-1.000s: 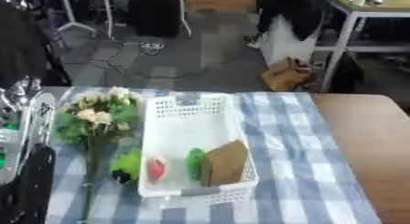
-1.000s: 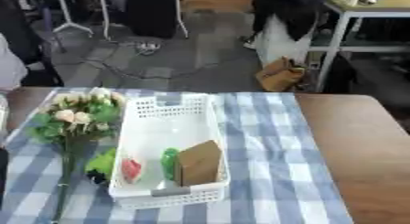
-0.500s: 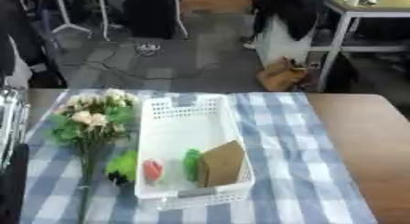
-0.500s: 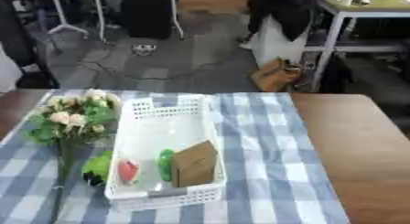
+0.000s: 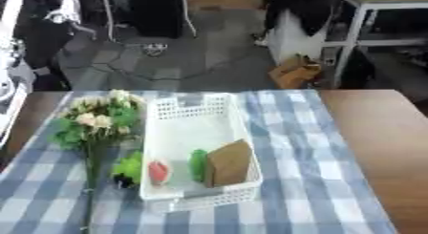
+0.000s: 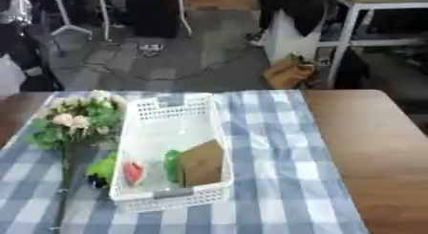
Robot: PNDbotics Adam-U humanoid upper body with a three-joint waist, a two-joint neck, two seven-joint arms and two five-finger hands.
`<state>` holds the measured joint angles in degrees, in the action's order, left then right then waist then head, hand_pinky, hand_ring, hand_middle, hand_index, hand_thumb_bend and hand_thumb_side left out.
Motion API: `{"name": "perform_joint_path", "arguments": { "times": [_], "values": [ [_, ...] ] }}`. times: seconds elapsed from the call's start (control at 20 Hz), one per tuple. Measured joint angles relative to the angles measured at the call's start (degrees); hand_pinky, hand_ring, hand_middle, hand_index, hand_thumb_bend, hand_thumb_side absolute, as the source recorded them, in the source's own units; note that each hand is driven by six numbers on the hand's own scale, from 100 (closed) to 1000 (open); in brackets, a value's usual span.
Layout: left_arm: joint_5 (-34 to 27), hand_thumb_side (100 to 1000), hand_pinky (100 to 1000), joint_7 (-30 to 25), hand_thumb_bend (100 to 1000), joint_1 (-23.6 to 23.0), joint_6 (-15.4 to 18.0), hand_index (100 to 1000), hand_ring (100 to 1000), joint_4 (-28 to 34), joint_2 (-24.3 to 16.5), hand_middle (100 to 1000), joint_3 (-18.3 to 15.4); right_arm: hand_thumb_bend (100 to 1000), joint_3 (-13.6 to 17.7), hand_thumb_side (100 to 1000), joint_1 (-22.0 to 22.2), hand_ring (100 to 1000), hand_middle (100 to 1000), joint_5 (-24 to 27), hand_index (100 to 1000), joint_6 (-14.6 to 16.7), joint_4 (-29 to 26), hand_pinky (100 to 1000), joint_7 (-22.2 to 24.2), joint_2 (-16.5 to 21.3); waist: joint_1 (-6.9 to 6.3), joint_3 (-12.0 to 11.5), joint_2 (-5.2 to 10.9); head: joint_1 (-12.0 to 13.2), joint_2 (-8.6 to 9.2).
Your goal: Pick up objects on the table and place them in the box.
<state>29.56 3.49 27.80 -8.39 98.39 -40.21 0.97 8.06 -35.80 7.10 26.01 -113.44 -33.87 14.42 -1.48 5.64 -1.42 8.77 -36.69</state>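
Left eye view: a white perforated box (image 5: 197, 147) lies lengthwise on a blue-and-white checked cloth (image 5: 293, 180) that covers the left and middle of the brown wooden worktop (image 5: 380, 132). Three things lie at the near end of the box: one small red-and-pink piece (image 5: 158, 171), one green piece (image 5: 198, 164) and one tan card-like sheet (image 5: 228, 162) that leans tilted against the right wall. Just left of the box, on the cloth, lies one bunch of flowers (image 5: 96, 121) with cream blooms and green leaves, its stem (image 5: 90, 180) running toward the near edge. One green thing (image 5: 130, 167) with a dark end lies between the stem and the box wall, just beside the box. At the far left edge this view shows the robot's left hand, pale and blurred.

Right eye view: the same layout sits shifted leftward, so more bare wood shows on the right and the pale shape at the left edge is missing. The box handle slot at the near wall shows more plainly here.

The right hand of the robot appears in neither view, so how far its fingers are spread cannot be told.
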Motion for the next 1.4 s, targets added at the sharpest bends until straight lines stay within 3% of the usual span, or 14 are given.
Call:
{"name": "perform_joint_path", "arguments": {
  "times": [0.15,0.4,0.5,0.75,1.0,1.4],
  "values": [
    [0.8,540,832,-3.7,100,-0.2,-0.2,1000,1000,-4.2,-3.0,984,3.3,100,-0.2,712,0.0,602,516,0.0,594,-0.3,0.0,591,0.0,0.0,-0.05,0.4,0.0,0.6,0.0],
    [-1.1,667,994,-8.9,100,-0.7,-0.7,1000,1000,-11.1,-6.5,1000,9.1,100,-0.5,707,0.0,599,514,0.0,590,-0.7,0.0,590,0.2,0.0,-0.44,0.7,0.43,1.1,-0.26],
    [-3.7,731,1000,-9.8,100,-1.3,-1.8,1000,1000,-13.9,-7.5,1000,11.2,100,-0.7,697,0.0,598,511,0.0,584,-0.8,0.0,589,0.3,0.0,-0.68,0.8,0.53,1.1,-0.54],
    [-11.4,750,1000,-10.1,100,-4.6,-6.3,1000,1000,-18.2,-8.8,1000,15.8,100,-0.9,693,0.0,596,509,0.0,580,-1.2,0.0,588,0.3,0.0,-0.93,1.1,0.68,1.1,-1.21],
    [-13.4,789,1000,-11.5,100,-6.6,-8.8,1000,1000,-18.9,-10.2,1000,18.2,100,-1.1,685,0.0,594,505,0.0,573,-1.4,0.0,584,0.2,0.0,-1.15,1.0,1.06,1.1,-1.52],
    [-14.0,793,1000,-14.1,100,-8.8,-11.5,1000,1000,-22.2,-10.4,1000,19.0,100,-1.4,675,0.0,592,502,0.1,566,-1.6,0.0,583,0.3,0.0,-1.24,1.5,1.1,2.6,-1.73]
  ]
}}
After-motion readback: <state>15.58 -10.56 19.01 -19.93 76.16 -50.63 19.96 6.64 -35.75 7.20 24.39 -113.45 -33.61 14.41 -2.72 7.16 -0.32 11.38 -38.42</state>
